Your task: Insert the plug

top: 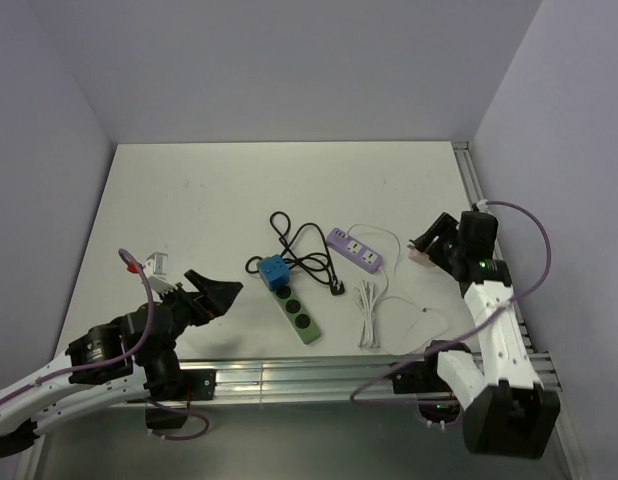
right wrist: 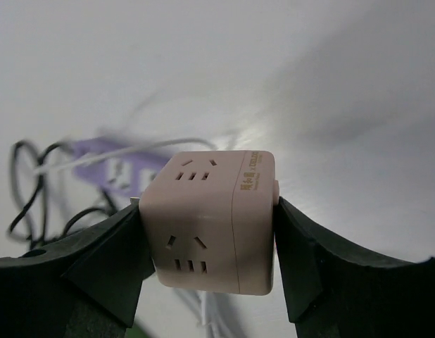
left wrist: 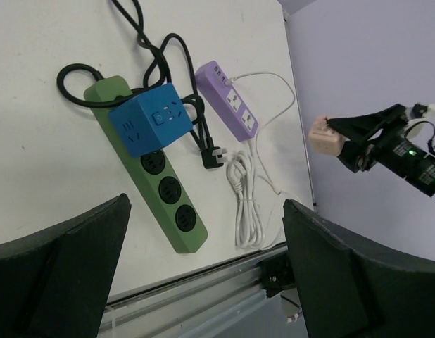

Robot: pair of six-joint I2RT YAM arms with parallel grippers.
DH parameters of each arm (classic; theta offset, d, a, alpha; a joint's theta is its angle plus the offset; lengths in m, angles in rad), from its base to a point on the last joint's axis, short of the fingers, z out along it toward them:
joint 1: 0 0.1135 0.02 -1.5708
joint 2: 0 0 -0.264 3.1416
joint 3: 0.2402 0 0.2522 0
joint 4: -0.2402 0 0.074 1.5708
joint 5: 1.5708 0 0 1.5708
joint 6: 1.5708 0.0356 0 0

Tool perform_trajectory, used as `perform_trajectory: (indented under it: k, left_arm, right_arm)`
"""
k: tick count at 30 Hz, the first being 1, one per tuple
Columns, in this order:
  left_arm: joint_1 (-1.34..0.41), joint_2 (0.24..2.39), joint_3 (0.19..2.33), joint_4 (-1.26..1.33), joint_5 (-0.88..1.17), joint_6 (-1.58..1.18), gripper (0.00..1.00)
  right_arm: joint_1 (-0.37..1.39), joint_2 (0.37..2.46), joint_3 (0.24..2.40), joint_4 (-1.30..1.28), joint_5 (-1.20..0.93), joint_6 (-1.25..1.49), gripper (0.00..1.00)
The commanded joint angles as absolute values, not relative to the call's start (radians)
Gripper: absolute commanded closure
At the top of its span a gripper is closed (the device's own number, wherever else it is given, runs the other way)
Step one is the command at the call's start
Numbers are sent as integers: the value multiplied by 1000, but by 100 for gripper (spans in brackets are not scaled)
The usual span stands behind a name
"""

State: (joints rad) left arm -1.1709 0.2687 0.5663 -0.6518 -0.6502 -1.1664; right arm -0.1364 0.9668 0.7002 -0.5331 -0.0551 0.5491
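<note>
My right tool (right wrist: 207, 232) is clamped on a pale pink cube adapter (right wrist: 210, 211). One finger presses each of its opposite sides, and its socket faces are turned toward the wrist camera. I hold it up off the desk (top: 209, 190), near the right edge and close to the side wall.

My left tool (left wrist: 207, 211) stands wide apart with nothing between its fingers. It hangs over the near left part of the desk and points toward the strips in the middle.

Out from there lies the green power strip (left wrist: 177, 218), flat on the desk. The blue plug (left wrist: 150, 120) sits on top of it at its far end, where the black cable (left wrist: 143, 42) leaves the strip. The plug looks slightly turned against the strip's long line, and I cannot tell whether its pins are seated. Three sockets show bare on the nearer stretch of the strip.

The black cable loops behind the plug and ends in a black pin plug (left wrist: 214, 158) lying just beside the strip. Farther right lies a purple power strip (left wrist: 230, 104), apart from the green one, with its white cable (left wrist: 246, 204) bundled on the desk nearer to me.
</note>
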Motion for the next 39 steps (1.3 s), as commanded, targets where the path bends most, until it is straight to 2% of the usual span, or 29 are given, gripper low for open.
perform_trajectory:
  k: [1,4,5,8,13,19,25,34,39]
  left_arm:
    - [-1167,275,609,-588,-606,-1082,5]
    - [-1169,270,598,-510,-555,-1016,5]
    - [-1169,270,597,-464,-540,-994,4]
    - [-1169,290,586,-397,-497,-925,0]
    - [-1167,386,644,-388,-483,-888,0]
    - [-1169,524,745,-540,-575,-1043,1]
    - [-1169,560,716,-496,-505,-1178,1]
    - [-1151,623,658,-382,-307,-1420,0]
    - [-1120,618,598,-269,-227,-1595,5]
  right_arm:
    - [-103,819,712,-473,-366,459,100]
    - [-45,796,724,-459,-558,437,100]
    - [33,796,727,-450,-581,449,100]
    - [232,776,721,-376,-584,509,100]
    - [466,784,704,-214,-624,578,100]
    - [759,856,778,-209,-451,509,100]
    - [964,904,787,-135,-207,479,100]
    - [1120,796,660,64,95,471,100]
    - [1158,732,568,162,175,474,100]
